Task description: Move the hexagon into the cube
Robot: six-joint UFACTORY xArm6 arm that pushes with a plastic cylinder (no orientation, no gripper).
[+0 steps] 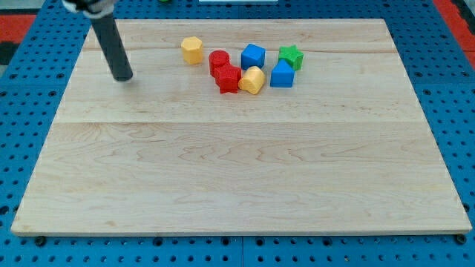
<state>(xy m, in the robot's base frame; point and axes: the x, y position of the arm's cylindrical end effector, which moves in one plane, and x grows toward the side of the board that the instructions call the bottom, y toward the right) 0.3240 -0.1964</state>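
Observation:
The yellow hexagon (192,50) lies near the view's top, left of the cluster. The blue cube (253,55) sits in the cluster to its right, with a red cylinder (218,61) between them. My tip (123,77) rests on the board well to the left of the hexagon and slightly lower in the view, touching no block. The dark rod slants up to the view's top left.
A red star-like block (228,79), a yellow rounded block (253,80), a second blue block (282,75) and a green star (291,56) make up the cluster. The wooden board (237,170) lies on a blue pegboard.

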